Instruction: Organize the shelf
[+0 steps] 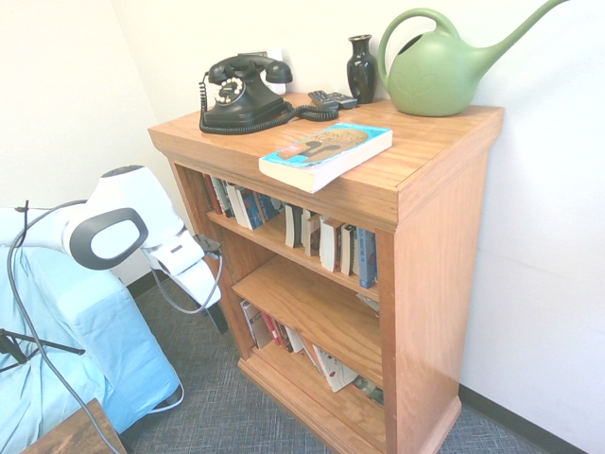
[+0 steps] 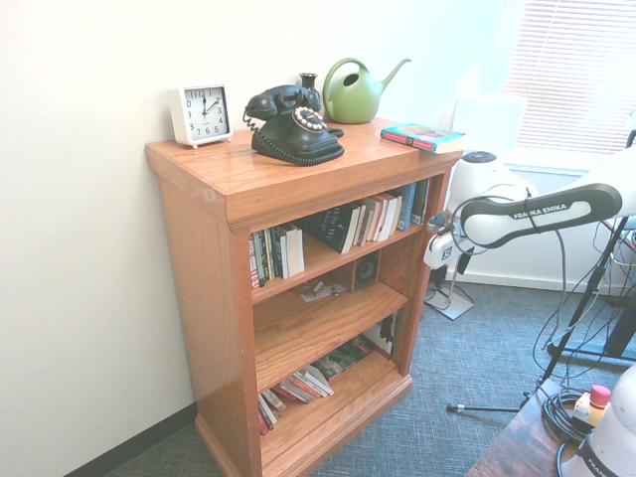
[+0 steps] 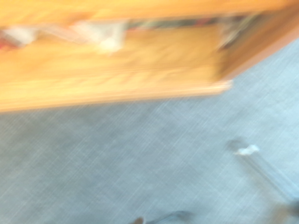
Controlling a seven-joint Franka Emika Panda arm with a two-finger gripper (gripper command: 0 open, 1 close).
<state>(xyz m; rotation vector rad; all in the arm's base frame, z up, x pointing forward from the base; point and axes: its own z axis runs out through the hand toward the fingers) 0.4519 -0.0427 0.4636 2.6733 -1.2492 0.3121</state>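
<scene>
Corner of a carpeted room, white walls. The shelf (image 1: 416,227) stood against the wall on grey-blue woven carpet (image 1: 217,407), its thick top board overhanging three tiers. A dark baseboard ran along the wall's foot. In the second exterior view a window with closed blinds (image 2: 576,70) lay beyond the shelf's far end.

On the top board: a black rotary telephone (image 1: 241,93) with coiled cord, a dark vase (image 1: 361,66), a green watering can (image 1: 437,74), a small dark remote (image 1: 333,98), and a paperback (image 1: 326,154) lying flat at the front edge, slightly overhanging. The second exterior view added a white square clock (image 2: 200,113) at the wall end.

Upper tier held a row of upright and leaning books (image 1: 326,241). Middle tier was mostly bare wood, with a few small items (image 2: 320,290) near the back. Bottom tier held books (image 2: 298,388) slumped at a slant.

The gripper (image 1: 216,317) hung in front of the shelf's end, apart from it, pointing steeply toward the carpet, fingers spread with nothing between them. Wrist view blurred: the shelf's base with some books, carpet and a tripod leg. Light blue cloth (image 1: 85,350) lay behind the arm.
</scene>
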